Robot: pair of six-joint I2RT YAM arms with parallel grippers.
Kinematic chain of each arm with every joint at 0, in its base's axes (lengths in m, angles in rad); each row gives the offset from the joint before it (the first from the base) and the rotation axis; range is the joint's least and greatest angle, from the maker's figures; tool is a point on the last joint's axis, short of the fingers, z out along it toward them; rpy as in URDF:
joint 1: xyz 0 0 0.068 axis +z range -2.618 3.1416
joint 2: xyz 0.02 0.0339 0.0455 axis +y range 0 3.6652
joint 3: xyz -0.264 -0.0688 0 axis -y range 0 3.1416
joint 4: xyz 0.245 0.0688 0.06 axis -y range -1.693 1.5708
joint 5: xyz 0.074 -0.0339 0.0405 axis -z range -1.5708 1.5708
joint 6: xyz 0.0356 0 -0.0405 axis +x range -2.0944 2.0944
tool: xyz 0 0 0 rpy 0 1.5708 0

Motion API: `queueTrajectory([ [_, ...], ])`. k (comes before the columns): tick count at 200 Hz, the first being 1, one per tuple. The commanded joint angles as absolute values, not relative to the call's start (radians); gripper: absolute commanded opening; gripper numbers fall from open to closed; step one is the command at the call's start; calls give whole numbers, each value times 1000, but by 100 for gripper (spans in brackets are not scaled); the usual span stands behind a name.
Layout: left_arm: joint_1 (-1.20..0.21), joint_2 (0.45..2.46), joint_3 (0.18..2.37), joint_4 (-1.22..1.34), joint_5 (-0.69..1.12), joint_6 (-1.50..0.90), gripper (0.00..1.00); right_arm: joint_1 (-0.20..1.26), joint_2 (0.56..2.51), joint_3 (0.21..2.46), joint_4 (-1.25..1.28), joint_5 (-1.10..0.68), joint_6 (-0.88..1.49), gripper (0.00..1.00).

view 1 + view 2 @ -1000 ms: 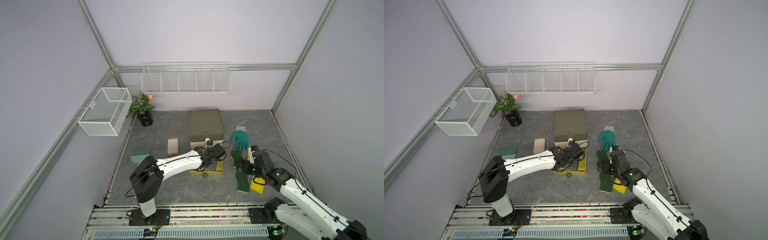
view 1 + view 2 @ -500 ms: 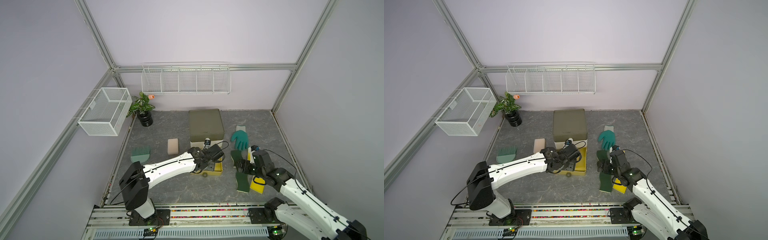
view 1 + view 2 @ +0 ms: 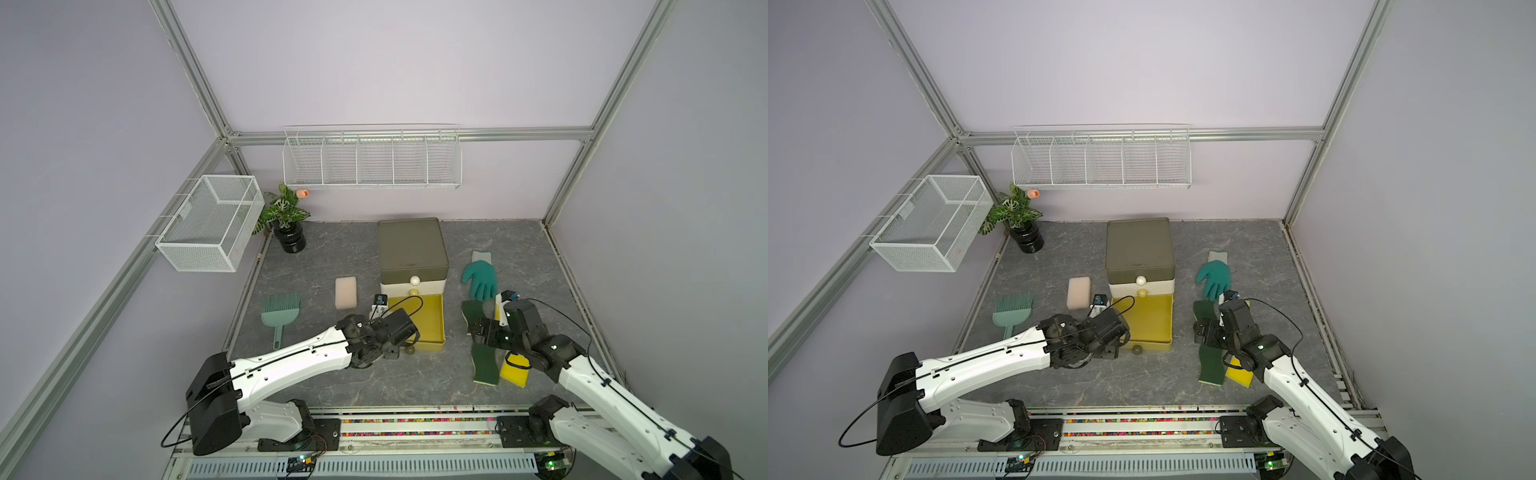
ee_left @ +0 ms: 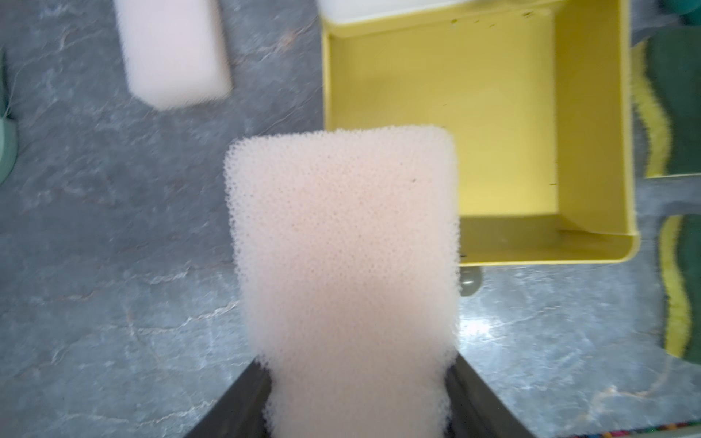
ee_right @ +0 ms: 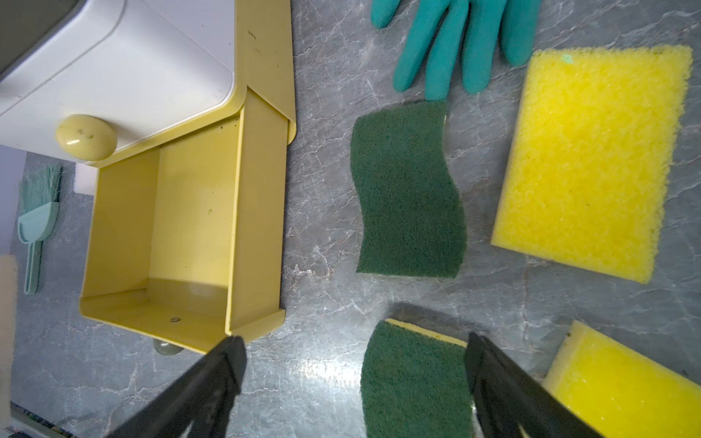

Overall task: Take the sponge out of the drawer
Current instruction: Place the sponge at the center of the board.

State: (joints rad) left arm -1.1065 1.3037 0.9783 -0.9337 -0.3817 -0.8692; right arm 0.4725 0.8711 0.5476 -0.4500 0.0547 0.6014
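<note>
The left gripper (image 4: pixel 358 398) clamps the sponge (image 4: pixel 341 246), already outside the empty drawer (image 4: pixel 591 113); right gripper (image 5: pixel 354 352) gapes empty; likely only set-down remains.

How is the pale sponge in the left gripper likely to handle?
Probably soft: the sponge narrows where the left gripper pinches it. Likely light, being porous all over. It juts out without drooping, so it is likely springy rather than floppy.

Lab cell: aluminium frame (image 3: pixel 519 134), lilac walls (image 3: pixel 374 62)
</note>
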Motion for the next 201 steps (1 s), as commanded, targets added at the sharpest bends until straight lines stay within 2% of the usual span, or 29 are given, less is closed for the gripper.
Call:
queueTrajectory([
  [1,-1105,1267,932,-959,-436,-916,65,469,874,535,-429,44,591,96],
  [73,-938,1183,768,-860,-387,-844,66,467,871,531,-425,40,591,96],
  [201,-762,1268,671,-760,-276,-661,68,467,868,529,-434,40,588,96],
])
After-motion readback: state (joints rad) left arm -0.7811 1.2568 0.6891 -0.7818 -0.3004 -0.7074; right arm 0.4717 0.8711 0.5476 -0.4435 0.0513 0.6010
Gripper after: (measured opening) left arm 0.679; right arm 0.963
